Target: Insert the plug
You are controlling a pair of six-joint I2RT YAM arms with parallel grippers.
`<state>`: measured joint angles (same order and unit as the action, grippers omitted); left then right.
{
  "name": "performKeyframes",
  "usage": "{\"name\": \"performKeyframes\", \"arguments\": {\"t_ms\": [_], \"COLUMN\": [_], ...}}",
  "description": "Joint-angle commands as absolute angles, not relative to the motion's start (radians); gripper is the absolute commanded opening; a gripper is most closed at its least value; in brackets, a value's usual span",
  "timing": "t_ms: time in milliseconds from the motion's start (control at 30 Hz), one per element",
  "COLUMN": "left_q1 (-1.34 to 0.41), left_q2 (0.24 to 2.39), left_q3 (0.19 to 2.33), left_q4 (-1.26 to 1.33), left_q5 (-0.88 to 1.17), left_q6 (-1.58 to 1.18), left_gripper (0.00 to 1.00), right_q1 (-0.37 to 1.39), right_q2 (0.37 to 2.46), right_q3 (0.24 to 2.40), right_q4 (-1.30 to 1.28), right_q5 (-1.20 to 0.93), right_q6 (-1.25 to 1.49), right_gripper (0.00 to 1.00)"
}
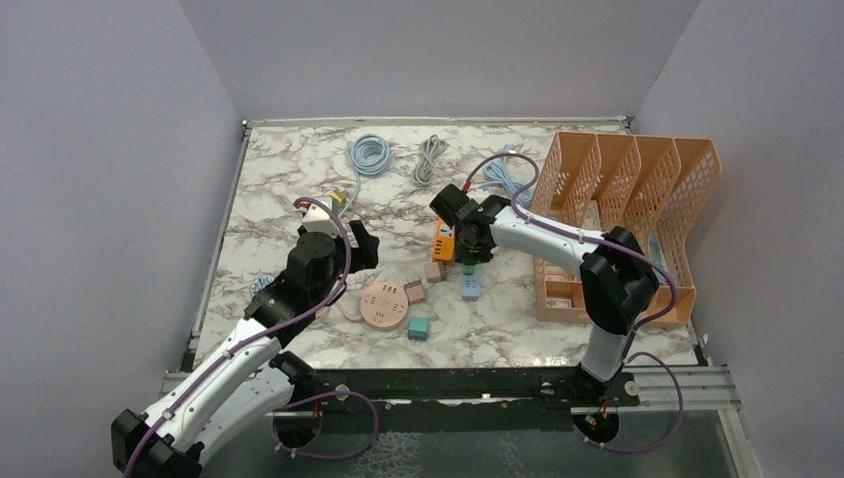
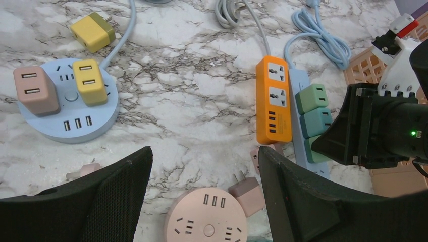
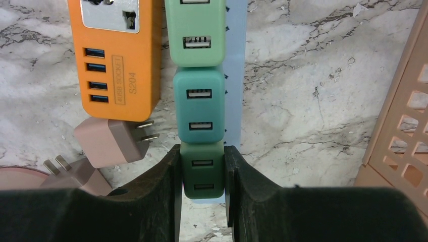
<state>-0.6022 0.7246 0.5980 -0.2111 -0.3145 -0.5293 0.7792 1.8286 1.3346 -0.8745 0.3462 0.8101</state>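
Right wrist view, bottom centre: the right gripper point(image 3: 202, 154) has its jaws clamped on the two sides of the dark green plug point(image 3: 203, 176). That plug sits on the lower end of the blue power strip point(image 3: 233, 75), in line with the teal charger point(image 3: 199, 106) and the pale green charger point(image 3: 194, 30) above it. To the left lie the orange power strip point(image 3: 116, 55) and a loose pink plug point(image 3: 108, 143).

In the left wrist view, the left gripper point(image 2: 204, 156) hangs with jaws wide apart and empty above the round pink socket hub point(image 2: 207, 222).

The insertion looks close to done, since the plug is lined up with its neighbours. Whether the pins are fully home cannot be told, so a final press and the release are probably left.
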Motion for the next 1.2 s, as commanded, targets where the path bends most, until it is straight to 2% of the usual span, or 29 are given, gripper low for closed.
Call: {"name": "performKeyframes", "arguments": {"t_ms": [0, 200, 400, 667, 733, 833, 967, 1033, 1167], "left_q1": [-0.600, -0.600, -0.600, -0.599, -0.600, -0.600, -0.600, -0.600, -0.600], "left_q2": [0.723, 0.721, 0.732, 0.737, 0.742, 0.753, 0.768, 0.778, 0.803], "left_q3": [0.593, 0.591, 0.592, 0.592, 0.592, 0.597, 0.596, 0.594, 0.595], "left_q4": [-0.202, -0.203, -0.201, -0.195, -0.194, -0.193, -0.189, -0.189, -0.179], "left_q5": [-0.344, -0.347, -0.347, -0.334, -0.327, -0.313, -0.291, -0.283, -0.225], "left_q6": [-0.534, -0.536, -0.538, -0.530, -0.527, -0.524, -0.523, -0.528, -0.524], "left_gripper": [0.79, 0.79, 0.79, 0.79, 0.79, 0.79, 0.85, 0.91, 0.93], "right_q1": [0.772, 0.771, 0.771, 0.770, 0.770, 0.767, 0.767, 0.767, 0.767], "right_q2": [1.968, 2.074, 2.165, 2.054, 2.007, 1.934, 1.869, 1.837, 1.777], "right_q3": [1.185, 1.119, 1.094, 1.187, 1.227, 1.289, 1.361, 1.382, 1.408], "right_q4": [-0.850, -0.782, -0.780, -0.869, -0.903, -0.927, -0.919, -0.918, -0.924], "right_q5": [0.313, 0.253, 0.313, 0.397, 0.420, 0.429, 0.396, 0.390, 0.373], "right_q6": [0.856, 0.883, 0.920, 0.908, 0.903, 0.875, 0.811, 0.797, 0.798], "right_gripper": [0.01, 0.01, 0.01, 0.02, 0.11, 0.32, 0.53, 0.59, 0.63]}}
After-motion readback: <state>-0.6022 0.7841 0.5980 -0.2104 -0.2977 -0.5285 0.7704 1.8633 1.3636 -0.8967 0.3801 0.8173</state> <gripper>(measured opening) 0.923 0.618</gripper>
